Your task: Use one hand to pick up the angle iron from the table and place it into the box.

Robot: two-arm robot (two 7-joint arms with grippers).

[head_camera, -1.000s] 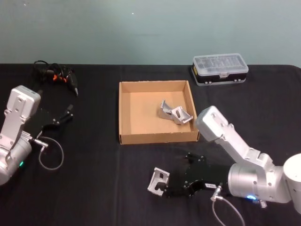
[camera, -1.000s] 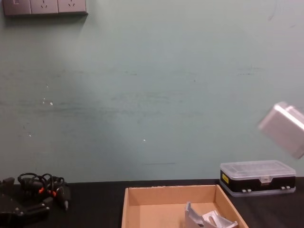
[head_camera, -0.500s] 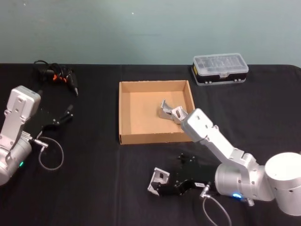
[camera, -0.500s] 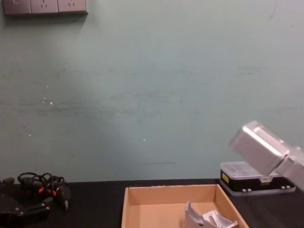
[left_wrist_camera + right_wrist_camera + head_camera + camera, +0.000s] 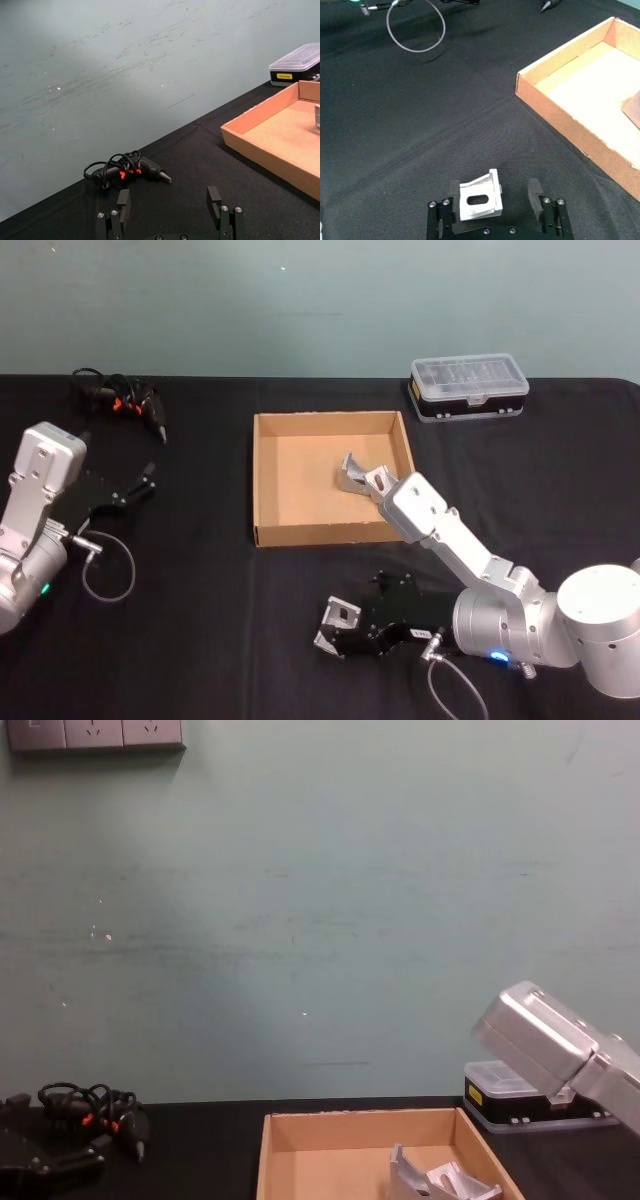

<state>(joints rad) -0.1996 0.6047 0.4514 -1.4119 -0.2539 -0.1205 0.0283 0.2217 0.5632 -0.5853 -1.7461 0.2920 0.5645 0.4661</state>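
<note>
Right gripper (image 5: 493, 189) has slid left along the table's (image 5: 200, 570) front edge; the angle iron (image 5: 338, 622) now lies on the table between its wide-spread fingers, nearer one than the other. We note the left gripper (image 5: 169, 192) parked by the left edge, fingers wide too. Mid-table, the box (image 5: 330, 534) holds two more brackets (image 5: 362, 480) toward its right wall. Clear-lidded case (image 5: 468, 387) sits at the far right corner.
</note>
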